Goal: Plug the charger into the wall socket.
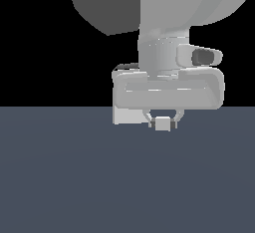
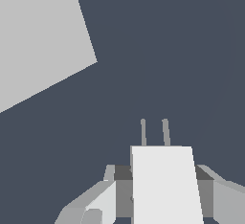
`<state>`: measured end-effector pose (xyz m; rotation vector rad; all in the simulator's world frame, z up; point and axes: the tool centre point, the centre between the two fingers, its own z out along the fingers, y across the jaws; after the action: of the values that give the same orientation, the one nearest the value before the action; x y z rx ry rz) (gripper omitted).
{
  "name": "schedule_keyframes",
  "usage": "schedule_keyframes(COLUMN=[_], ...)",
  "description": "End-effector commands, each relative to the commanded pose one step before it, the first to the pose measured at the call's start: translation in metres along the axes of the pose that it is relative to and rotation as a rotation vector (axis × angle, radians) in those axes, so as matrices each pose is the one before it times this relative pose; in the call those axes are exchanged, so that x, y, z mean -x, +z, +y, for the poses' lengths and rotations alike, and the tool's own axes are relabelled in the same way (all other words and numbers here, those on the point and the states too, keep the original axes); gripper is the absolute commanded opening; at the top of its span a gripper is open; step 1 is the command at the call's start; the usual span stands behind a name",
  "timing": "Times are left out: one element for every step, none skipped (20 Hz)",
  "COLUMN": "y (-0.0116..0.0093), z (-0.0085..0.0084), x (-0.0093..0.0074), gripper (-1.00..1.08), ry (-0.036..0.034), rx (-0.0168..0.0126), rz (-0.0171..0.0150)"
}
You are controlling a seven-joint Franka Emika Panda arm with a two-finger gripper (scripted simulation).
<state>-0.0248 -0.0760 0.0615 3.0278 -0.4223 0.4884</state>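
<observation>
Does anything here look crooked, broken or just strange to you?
Nothing looks damaged. The gripper holds the charger squarely, its two prongs straight. The wall socket merely looks tilted in the wrist view and sits off to one side of the prongs, not yet lined up.

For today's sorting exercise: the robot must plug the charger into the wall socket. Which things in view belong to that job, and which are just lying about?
Belong to the job:
- charger, held in the gripper, prongs out
- wall socket, a flat white plate

Just there:
- dark floor only; nothing else visible

Exterior view: low, level, close behind arm. Wrist view: close, along small white boxy charger clamped in grey gripper. Shared: charger, gripper.
</observation>
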Motion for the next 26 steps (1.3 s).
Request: schedule_keyframes(y=[-0.0043, -0.00154, -0.00152, -0.00149, -0.00147, -0.00145, -0.00143, -0.00141, -0.00139, -0.00137, -0.00135, -0.00133, -0.00128, -0.00119, -0.00112, -0.00105, -0.00098, -0.00091, -0.00083, -0.00074, -0.00067, -0.00061, -0.00055, -0.00049, -0.00043, -0.00037], z=[-0.00497, -0.00188, -0.00187, -0.00186, -0.00185, -0.00183, -0.00183, -0.00182, -0.00182, -0.00182, -0.00182, -0.00181, -0.00177, -0.00169, -0.0016, -0.00152, -0.00143, -0.00135, -0.00127, -0.00119, -0.00111, -0.00102, -0.00094, -0.00085, -0.00076, -0.00065], x=[-0.00373, -0.00136, -0.00133, -0.00131, -0.00128, -0.00126, -0.00124, -0.00122, -0.00119, -0.00117, -0.00116, -0.00114, -0.00109, -0.00101, -0.00095, -0.00089, -0.00083, -0.00076, -0.00069, -0.00062, -0.00056, -0.0005, -0.00045, -0.00041, -0.00036, -0.00031], gripper=[-1.0, -1.0, -1.0, -1.0, -1.0, -1.0, -1.0, -1.0, -1.0, -1.0, -1.0, -1.0, -1.0, -1.0, -1.0, -1.0, -1.0, -1.0, -1.0, -1.0, -1.0, -1.0, -1.0, -1.0, -1.0, -1.0], ry=[-0.06496, -0.02441, -0.02414, -0.0239, -0.02367, -0.02346, -0.02327, -0.0231, -0.02295, -0.02282, -0.02272, -0.02262, -0.02198, -0.02081, -0.01967, -0.01854, -0.01741, -0.01634, -0.01528, -0.01417, -0.0131, -0.01205, -0.01098, -0.00989, -0.00877, -0.00763], rx=[-0.02062, -0.00795, -0.00788, -0.00782, -0.00776, -0.00771, -0.00767, -0.00763, -0.0076, -0.00758, -0.00756, -0.00755, -0.00736, -0.00699, -0.00662, -0.00626, -0.00589, -0.00554, -0.0052, -0.00485, -0.0045, -0.00415, -0.00379, -0.00341, -0.00303, -0.00264], rz=[0.00125, 0.00009, 0.00005, 0.00001, -0.00003, -0.00007, -0.00011, -0.00015, -0.00019, -0.00023, -0.00027, -0.00031, -0.00036, -0.00041, -0.00042, -0.00042, -0.00041, -0.00043, -0.00048, -0.00053, -0.00055, -0.00054, -0.00051, -0.00046, -0.00042, -0.00038])
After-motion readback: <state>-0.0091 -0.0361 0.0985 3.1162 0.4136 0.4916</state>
